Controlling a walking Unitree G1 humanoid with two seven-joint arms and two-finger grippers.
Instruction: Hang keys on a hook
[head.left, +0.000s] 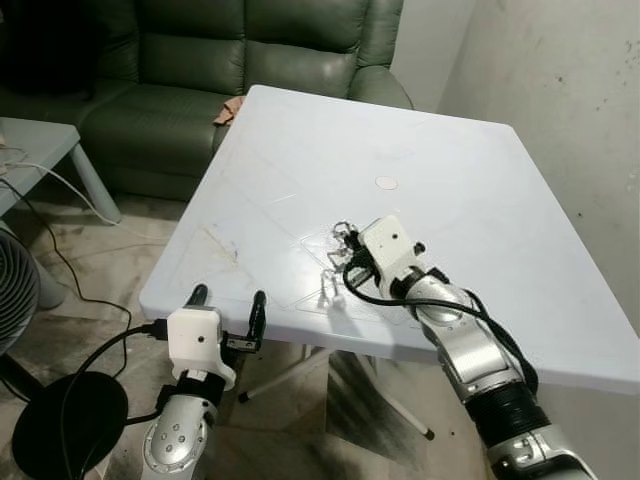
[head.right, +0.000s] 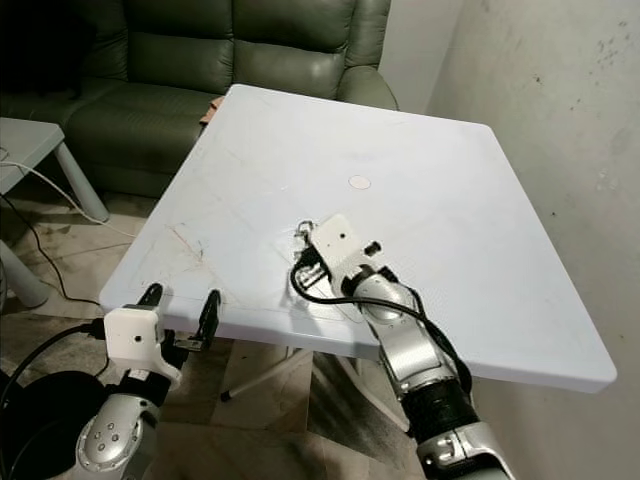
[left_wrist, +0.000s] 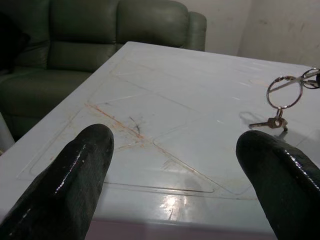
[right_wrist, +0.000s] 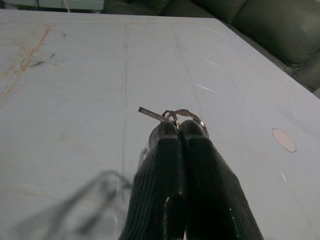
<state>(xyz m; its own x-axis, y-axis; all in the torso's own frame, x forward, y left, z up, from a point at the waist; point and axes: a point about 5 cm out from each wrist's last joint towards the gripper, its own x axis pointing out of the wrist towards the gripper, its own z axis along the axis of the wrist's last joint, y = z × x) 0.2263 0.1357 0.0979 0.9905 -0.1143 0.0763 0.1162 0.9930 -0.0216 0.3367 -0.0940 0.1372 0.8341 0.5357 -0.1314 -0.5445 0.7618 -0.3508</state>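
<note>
One white table (head.left: 480, 200) is lying under both claws. The right gripper (right_wrist: 179, 126) is pinching one key ring (left_wrist: 284, 92), two keys (left_wrist: 270, 122) dangling beneath it. The left gripper (head.left: 228, 300), fingers spread, is hovering at the near edge.

White desk (head.left: 480, 200) with faint orange streaks; dark green leather sofa (head.left: 200, 60); silver keys (left_wrist: 282, 97); black claw fingers (right_wrist: 185, 170), white housings.
</note>
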